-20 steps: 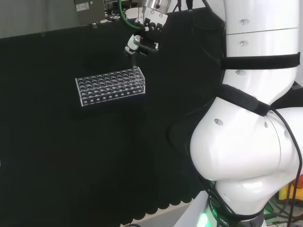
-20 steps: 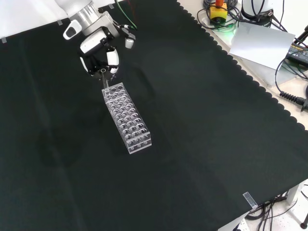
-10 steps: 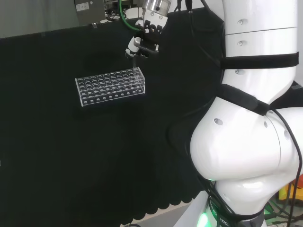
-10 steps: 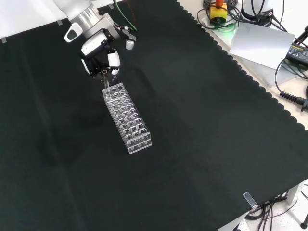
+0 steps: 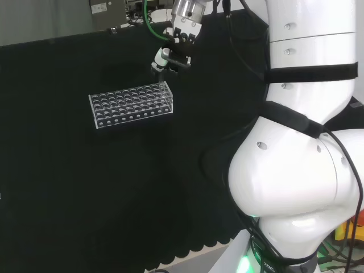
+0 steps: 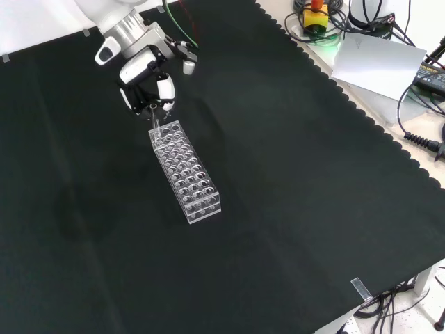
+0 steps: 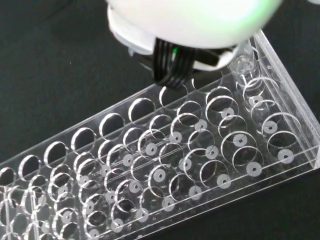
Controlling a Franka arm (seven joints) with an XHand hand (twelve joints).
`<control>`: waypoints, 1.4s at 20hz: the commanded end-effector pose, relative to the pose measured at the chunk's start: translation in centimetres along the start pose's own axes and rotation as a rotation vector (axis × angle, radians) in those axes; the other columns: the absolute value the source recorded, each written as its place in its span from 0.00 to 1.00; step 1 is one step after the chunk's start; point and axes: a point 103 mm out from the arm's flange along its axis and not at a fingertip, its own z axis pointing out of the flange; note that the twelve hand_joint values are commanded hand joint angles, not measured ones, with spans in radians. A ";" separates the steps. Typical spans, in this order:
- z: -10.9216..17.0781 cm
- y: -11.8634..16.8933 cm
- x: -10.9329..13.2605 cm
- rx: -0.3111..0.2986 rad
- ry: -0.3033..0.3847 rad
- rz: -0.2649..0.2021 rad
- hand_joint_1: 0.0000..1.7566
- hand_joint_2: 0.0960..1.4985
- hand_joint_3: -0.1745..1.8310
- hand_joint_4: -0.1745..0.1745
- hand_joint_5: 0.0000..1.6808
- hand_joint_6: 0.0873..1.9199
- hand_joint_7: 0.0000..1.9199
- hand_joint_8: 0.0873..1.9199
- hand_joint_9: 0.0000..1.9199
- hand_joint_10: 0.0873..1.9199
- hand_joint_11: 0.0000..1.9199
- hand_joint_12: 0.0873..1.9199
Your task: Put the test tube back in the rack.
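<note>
Since a second ago the hand (image 6: 144,76) has sunk a little and drawn slightly away from the rack's (image 6: 185,171) end, carrying the tube (image 6: 154,115) with it; the rack has also shifted a touch, leftward in the head view.

In the front view the tube hangs roughly upright from the curled fingers (image 6: 165,90), which pinch its upper part. Its open rim shows as a small ring just under the fingertips, and its lower end reaches the rack's far end row. Whether the tip is inside a hole or only above one I cannot tell. In the wrist view a clear tube (image 7: 243,57) stands at the corner hole of the rack (image 7: 150,165), next to the blurred white hand (image 7: 195,25).

In the head view the hand (image 5: 170,52) hovers above the right end of the rack (image 5: 131,103), its fingers closed together. The rack is clear plastic with rows of round holes, lying flat on the black cloth (image 6: 292,188). Big white arm links (image 5: 301,142) stand at the right of the head view.
</note>
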 end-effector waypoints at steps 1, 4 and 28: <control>1.0 0.2 0.2 0.014 -0.007 -0.004 0.76 0.32 0.48 0.00 0.81 0.24 0.74 0.24 0.86 0.33 0.66 0.43; 1.4 0.3 0.2 0.023 -0.008 -0.004 0.76 0.32 0.49 0.00 0.81 0.24 0.74 0.24 0.86 0.33 0.66 0.43; -0.6 -1.0 0.6 0.187 0.077 -0.061 0.60 0.30 0.43 0.19 0.19 0.25 0.34 0.43 0.47 0.38 0.35 0.73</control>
